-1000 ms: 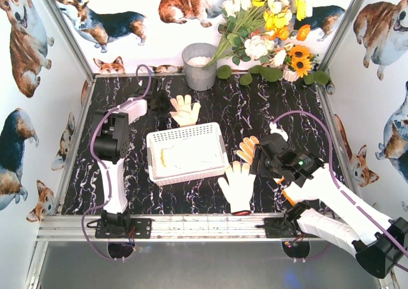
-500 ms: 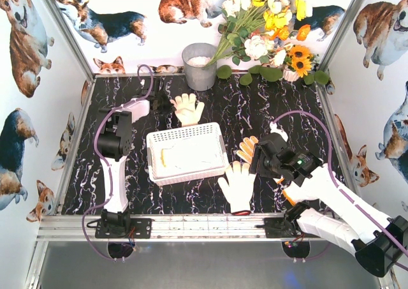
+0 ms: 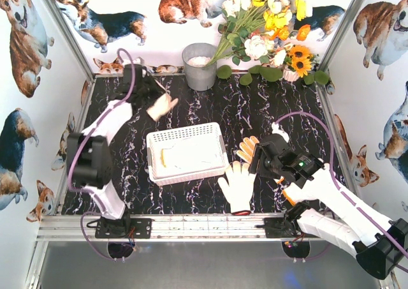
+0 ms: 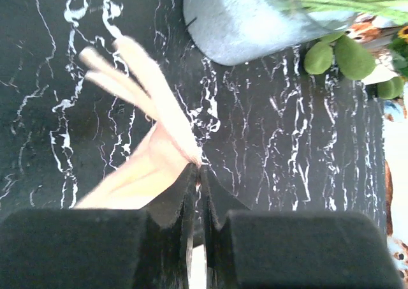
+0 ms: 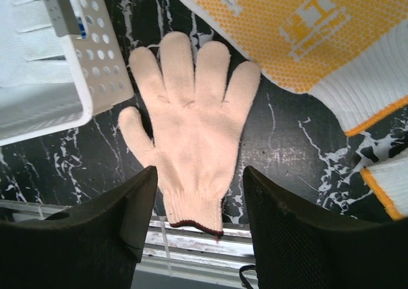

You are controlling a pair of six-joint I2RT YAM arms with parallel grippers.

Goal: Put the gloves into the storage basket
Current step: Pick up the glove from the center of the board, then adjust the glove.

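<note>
My left gripper [image 3: 155, 100] is shut on a cream glove [image 3: 164, 106] and holds it off the table behind the white storage basket [image 3: 185, 133]. In the left wrist view the jaws [image 4: 199, 169] pinch the glove [image 4: 143, 171] at its edge and its fingers hang blurred. A pale glove [image 3: 173, 156] lies in the basket. My right gripper [image 3: 256, 159] is open above another cream glove [image 3: 238, 184], which lies flat between its fingers in the right wrist view [image 5: 191, 123]. A yellow glove [image 5: 299, 40] with an orange cuff lies beside it.
A grey metal bucket [image 3: 199, 66] and a bunch of flowers [image 3: 268, 27] stand at the back. The basket's corner [image 5: 95, 59] sits close left of the cream glove. A second orange-edged cuff [image 5: 389, 187] lies at the right. The table's front rail [image 3: 204, 225] runs just below the glove.
My left arm has swung up and back, lifting the cream glove from the table behind the basket. The right arm has hardly moved.
</note>
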